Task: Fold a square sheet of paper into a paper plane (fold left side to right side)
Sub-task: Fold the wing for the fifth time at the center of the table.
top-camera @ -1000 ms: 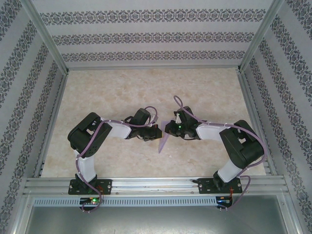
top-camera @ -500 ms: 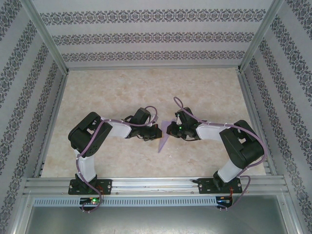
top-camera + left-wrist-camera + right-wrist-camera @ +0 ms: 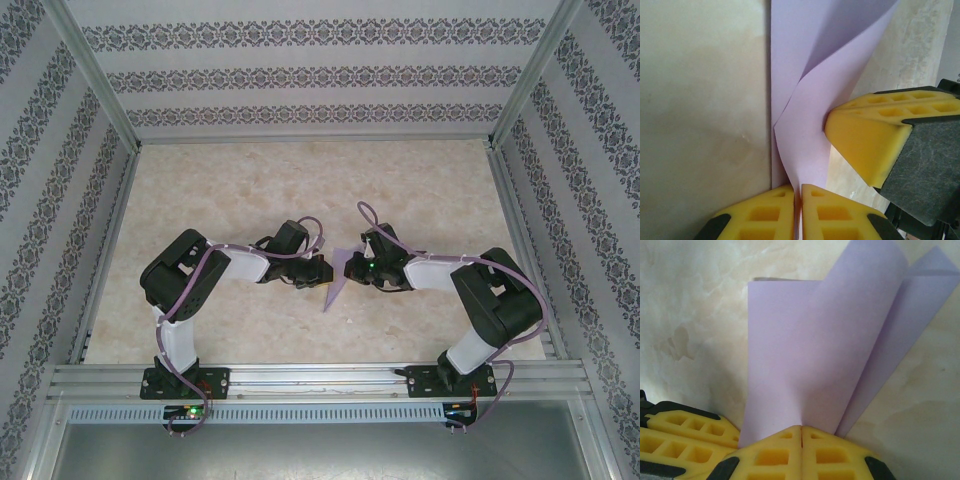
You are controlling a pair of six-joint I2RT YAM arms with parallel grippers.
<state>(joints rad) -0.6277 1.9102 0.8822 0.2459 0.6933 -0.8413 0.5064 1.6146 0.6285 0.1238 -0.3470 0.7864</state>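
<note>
Paper plane (image 3: 337,283), lilac and already narrowed to a slim dart, lies on the marbled table (image 3: 250,190) between the two arms, its point aimed toward their bases. Compared with a second ago, the right gripper (image 3: 352,268) has crept slightly rightward and finished closing. Its wrist view shows both yellow pads pressed flat together with the paper's edge caught between them, and the sheet fans upward from that pinch in two loose layers. At the dart's far end a flap now stands up off the table where it lay flatter before.

The left gripper (image 3: 322,270) sits just beside the right one. Its pads are loosening around another edge of the same paper, which curls up and away from them.

With both grippers at the paper and one layer raised, the work looks late in the folding. The lifted flap probably needs carrying across from left to right and pressing down.
</note>
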